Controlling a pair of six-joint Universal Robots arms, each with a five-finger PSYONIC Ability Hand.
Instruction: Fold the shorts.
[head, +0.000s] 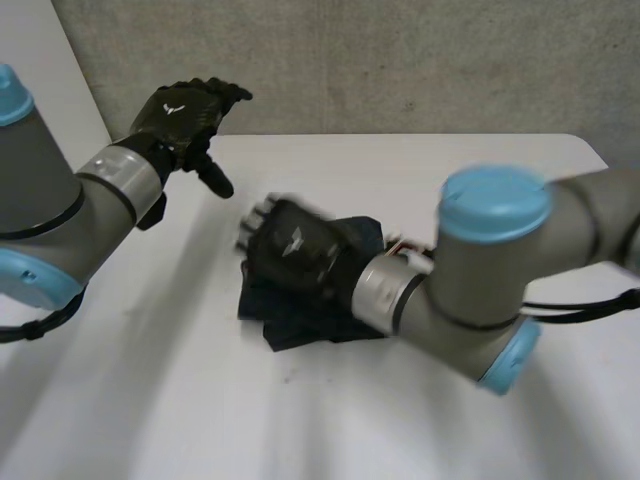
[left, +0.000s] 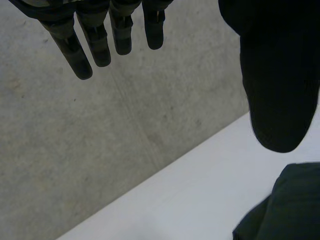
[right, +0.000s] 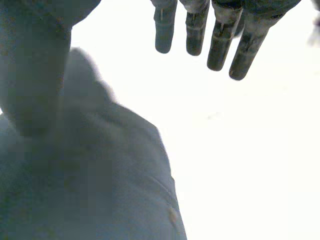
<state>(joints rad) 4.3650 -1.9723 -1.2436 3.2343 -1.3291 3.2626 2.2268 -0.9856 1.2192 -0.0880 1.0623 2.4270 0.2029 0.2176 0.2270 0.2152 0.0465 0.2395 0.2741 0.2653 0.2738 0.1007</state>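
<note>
The shorts (head: 295, 322) lie in a dark, bunched heap near the middle of the white table (head: 300, 430). In the head view the right hand (head: 290, 245) is directly over the heap's far left part and covers much of it, with cloth showing beyond the hand on the near side and toward the right arm (head: 480, 270).

In the right wrist view the right hand (right: 220, 45) has its fingers straight and spread a little, holding nothing. They reach out past the edge of the shorts (right: 100, 180) over bare table (right: 250, 150). The thumb stands apart from them and sits above the cloth, which lies under the palm. Whether the palm actually presses the cloth cannot be told.

The left hand (head: 190, 110) is raised above the table's far left corner, in front of the grey wall (head: 400, 60) and well apart from the shorts. The left wrist view shows the left hand (left: 92, 45) with straight, separated fingers and the thumb held wide of them, grasping nothing. In that view a corner of the shorts (left: 287, 205) shows on the table (left: 190, 200) just beyond the tip of the thumb. The left arm (head: 50, 210) comes in from the near left side.
</note>
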